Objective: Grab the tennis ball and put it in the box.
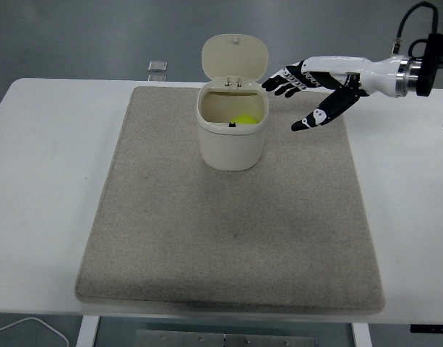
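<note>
Tennis ball (241, 120) sits inside the box (231, 144); right hand (313, 90), fingers spread and empty, lies just right of it.

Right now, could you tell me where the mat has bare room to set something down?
The mat is bare from the box to its near edge and along both sides. Crowded: the far middle, with the box and the right hand beside it.
</note>
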Robot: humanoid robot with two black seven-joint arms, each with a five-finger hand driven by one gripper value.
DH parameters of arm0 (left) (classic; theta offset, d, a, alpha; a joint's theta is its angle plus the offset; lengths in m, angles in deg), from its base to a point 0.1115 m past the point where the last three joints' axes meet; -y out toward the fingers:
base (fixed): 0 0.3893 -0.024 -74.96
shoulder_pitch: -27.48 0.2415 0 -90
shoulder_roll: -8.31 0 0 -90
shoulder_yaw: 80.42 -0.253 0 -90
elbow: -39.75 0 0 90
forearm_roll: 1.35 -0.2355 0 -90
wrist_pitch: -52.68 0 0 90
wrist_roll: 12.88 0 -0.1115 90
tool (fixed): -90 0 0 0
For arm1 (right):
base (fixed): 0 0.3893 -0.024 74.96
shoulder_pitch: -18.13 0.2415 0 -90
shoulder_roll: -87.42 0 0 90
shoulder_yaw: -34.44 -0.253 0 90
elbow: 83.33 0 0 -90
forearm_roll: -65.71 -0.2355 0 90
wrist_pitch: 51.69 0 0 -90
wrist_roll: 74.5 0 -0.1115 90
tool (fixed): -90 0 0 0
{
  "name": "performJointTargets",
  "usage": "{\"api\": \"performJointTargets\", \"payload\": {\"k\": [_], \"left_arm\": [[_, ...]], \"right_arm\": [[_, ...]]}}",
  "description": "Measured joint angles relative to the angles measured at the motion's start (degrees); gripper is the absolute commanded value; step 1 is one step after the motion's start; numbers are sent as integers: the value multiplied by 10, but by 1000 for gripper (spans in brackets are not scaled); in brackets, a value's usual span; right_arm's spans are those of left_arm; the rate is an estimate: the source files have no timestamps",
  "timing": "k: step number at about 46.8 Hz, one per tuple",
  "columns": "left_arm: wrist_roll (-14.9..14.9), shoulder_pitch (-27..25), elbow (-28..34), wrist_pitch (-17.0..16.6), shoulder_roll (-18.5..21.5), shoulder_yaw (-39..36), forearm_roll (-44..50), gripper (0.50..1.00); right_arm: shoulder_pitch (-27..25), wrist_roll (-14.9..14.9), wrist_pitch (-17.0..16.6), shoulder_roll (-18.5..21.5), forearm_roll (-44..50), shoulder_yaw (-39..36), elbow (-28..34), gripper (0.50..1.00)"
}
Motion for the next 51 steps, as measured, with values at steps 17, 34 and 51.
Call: {"api": "performJointTargets", "payload": {"k": [17,34,51], "left_arm": [[0,0,0,0,0,0,0,996],[0,0,0,0,0,0,0,996],[0,0,0,0,0,0,0,996]], "right_arm": [[-35,52,36,67,-211,-4,170,893],[-36,110,153,134,-470,-9,251,893],[-63,109,249,146,-573,-83,254,919]]}}
